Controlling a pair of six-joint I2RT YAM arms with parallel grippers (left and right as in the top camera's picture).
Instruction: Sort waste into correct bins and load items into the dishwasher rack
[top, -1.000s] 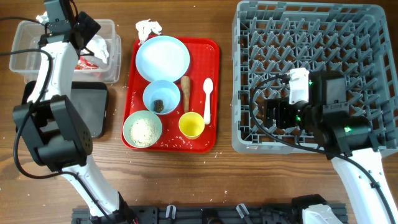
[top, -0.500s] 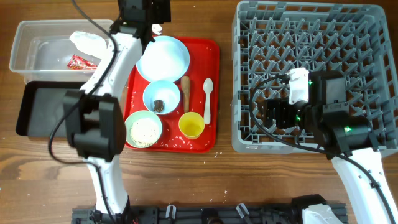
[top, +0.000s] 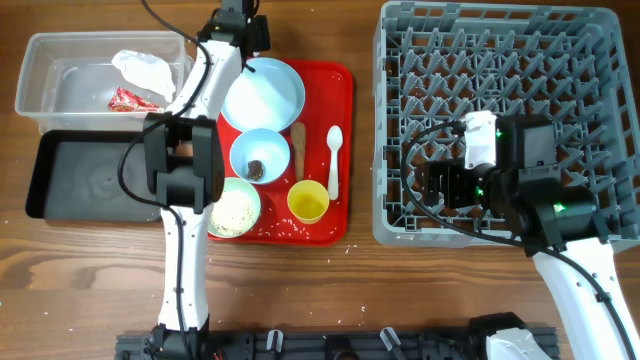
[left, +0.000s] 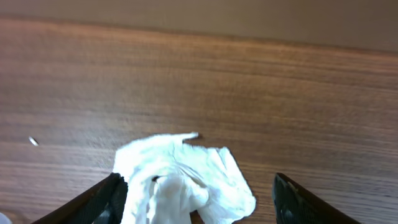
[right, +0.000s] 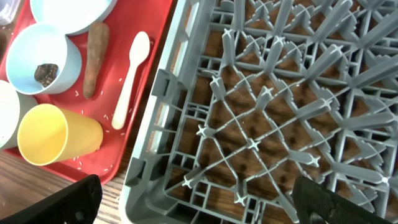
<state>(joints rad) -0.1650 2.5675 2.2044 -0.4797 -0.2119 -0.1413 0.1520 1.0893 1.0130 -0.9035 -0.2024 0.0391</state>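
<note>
Two fingers (left: 102, 200) of my left gripper (left: 198, 190) stand wide apart, one on each side of the crumpled white paper (left: 186, 177). The paper lies on the bare wooden table (left: 280, 93) right between them. The wad sits closer to my left-hand finger, and I cannot tell whether that finger touches it.

From overhead, this gripper hangs just past the far edge of the red tray (top: 340, 75), beside the pale blue plate (top: 262, 93). Off to its left is the clear tub (top: 40, 60), holding the red-and-white wrapper (top: 130, 98) and a second white wad (top: 142, 68). The black tray (top: 95, 175) lies against the tub's near side.

My right gripper (right: 199, 202) is spread wide too, with nothing between its fingers. It hovers over the near left corner of the dishwasher rack (right: 280, 124), looking down on the lattice floor and pegs.

Left of it, beyond the rack wall, the red tray carries several things:
- the yellow cup (right: 53, 137), standing upright
- the white spoon (right: 130, 78)
- the brown stick (right: 95, 56)
- a bowl with dark scraps (right: 43, 59)
- loose rice grains (right: 115, 121), scattered around them

The rice-filled bowl (top: 232, 208) stands at the tray's near left corner, just beside the cup.
</note>
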